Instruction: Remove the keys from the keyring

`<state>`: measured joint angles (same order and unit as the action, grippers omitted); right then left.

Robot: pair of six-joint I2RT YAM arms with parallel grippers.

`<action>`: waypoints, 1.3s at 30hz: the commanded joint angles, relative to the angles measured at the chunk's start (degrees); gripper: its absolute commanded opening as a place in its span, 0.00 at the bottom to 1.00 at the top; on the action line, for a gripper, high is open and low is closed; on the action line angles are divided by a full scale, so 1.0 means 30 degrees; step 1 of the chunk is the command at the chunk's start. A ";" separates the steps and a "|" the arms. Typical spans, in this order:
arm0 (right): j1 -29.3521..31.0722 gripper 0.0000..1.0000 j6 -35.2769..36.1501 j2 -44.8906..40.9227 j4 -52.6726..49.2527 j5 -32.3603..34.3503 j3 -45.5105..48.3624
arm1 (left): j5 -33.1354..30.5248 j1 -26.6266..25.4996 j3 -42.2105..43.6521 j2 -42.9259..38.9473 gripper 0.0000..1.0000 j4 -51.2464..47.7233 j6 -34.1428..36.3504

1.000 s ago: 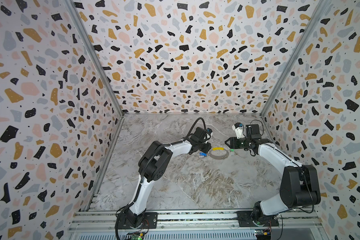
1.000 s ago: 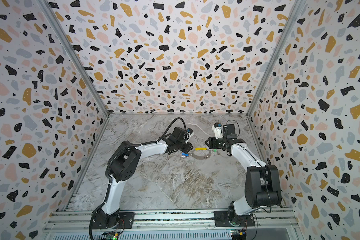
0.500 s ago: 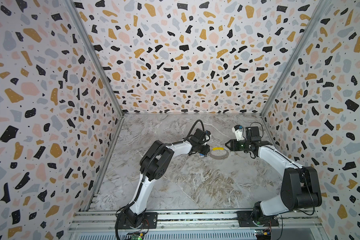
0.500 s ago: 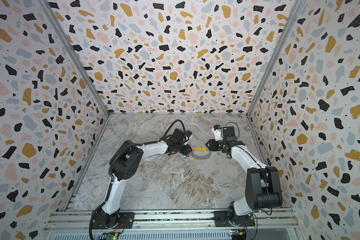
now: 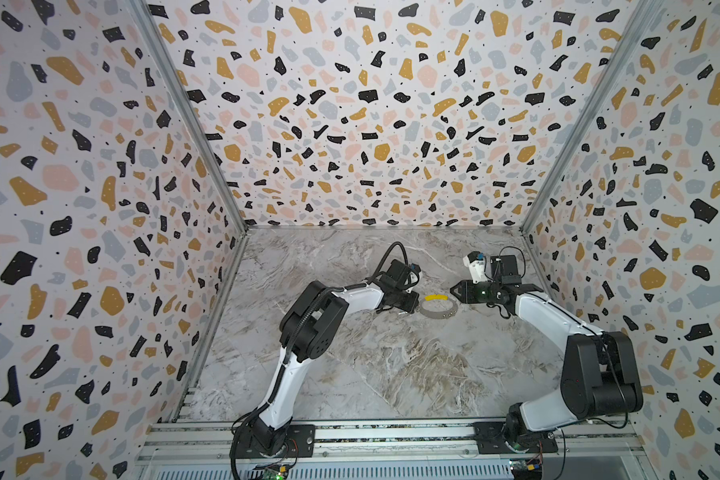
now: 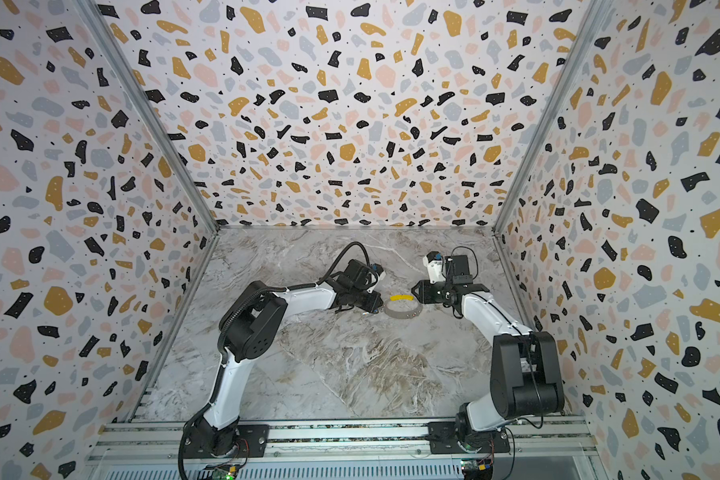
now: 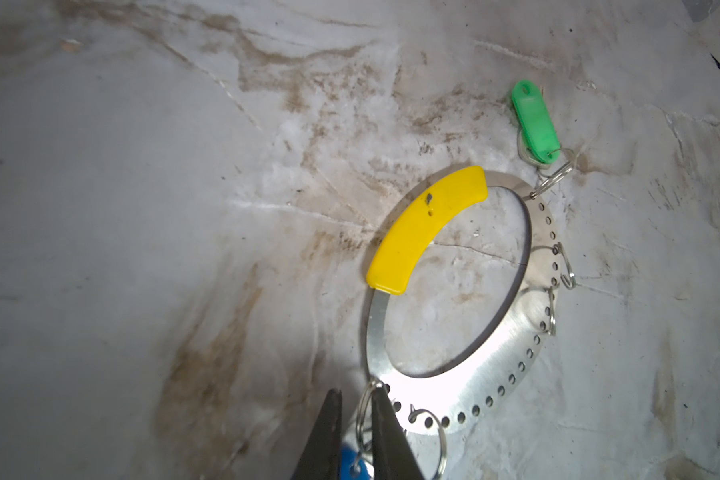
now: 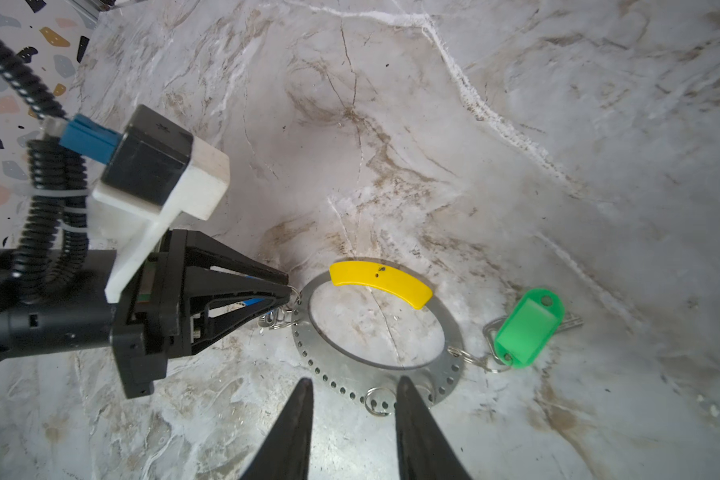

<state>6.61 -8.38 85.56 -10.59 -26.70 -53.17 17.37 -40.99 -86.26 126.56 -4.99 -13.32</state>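
— Where's the keyring [image 5: 437,314] [image 6: 400,314] sitting?
— Flat on the marble tabletop [image 5: 391,374], toward the back, between the two hands in both top views. The side walls [image 5: 100,249] are well apart from it, and there's a wide bare stretch in front, down to the rail [image 5: 391,434].
— And the left hand [image 7: 356,399]?
— Down at the rim, just beside one end of the yellow sleeve [image 7: 425,228]. Its fingers are set narrow, with the blue tag [image 7: 350,465] and its little wire loop [image 7: 360,409] in the gap. Whether it's truly pinching, I can't tell.
— The right hand [image 8: 354,382]?
— Fingers apart, holding nothing, tips by the holed rim on its own side. Its wrist view shows an empty loop [image 8: 378,401] between them. Touching the metal or not, I can't say.
— The green tag [image 8: 528,328]?
— Outside the rim, lying on the tabletop with its key [image 8: 574,321]. It's hooked into a rim hole near the sleeve's other end, bare marble beyond it.
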 commanded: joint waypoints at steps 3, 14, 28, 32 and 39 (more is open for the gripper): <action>0.0052 0.33 -0.0186 -0.0048 0.0281 -0.0368 0.0091 | 0.0335 -0.0017 0.0056 -0.0552 0.10 0.0304 -0.0108; 0.0051 0.31 0.0236 -0.0115 0.0585 -0.0245 0.0126 | 0.0960 -0.0017 -0.0036 -0.1444 0.00 0.0299 0.0681; -0.0093 0.34 0.4558 -0.5282 0.9817 -0.3179 0.4400 | 0.1549 -0.0041 0.0054 -0.5552 0.00 -0.0684 0.6145; -0.0087 0.34 0.7003 -0.6834 1.1432 -0.4198 0.5585 | 0.2165 -0.0035 0.0243 -0.6893 0.00 -0.0620 0.8053; -0.0062 0.33 0.8682 -0.6672 0.9981 -0.5961 0.4599 | 0.2584 -0.0047 -0.0171 -0.8647 0.00 -0.2068 1.1961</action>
<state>6.59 14.09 65.71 19.53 -40.71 -37.04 23.51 -40.99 -86.17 103.04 -9.54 15.22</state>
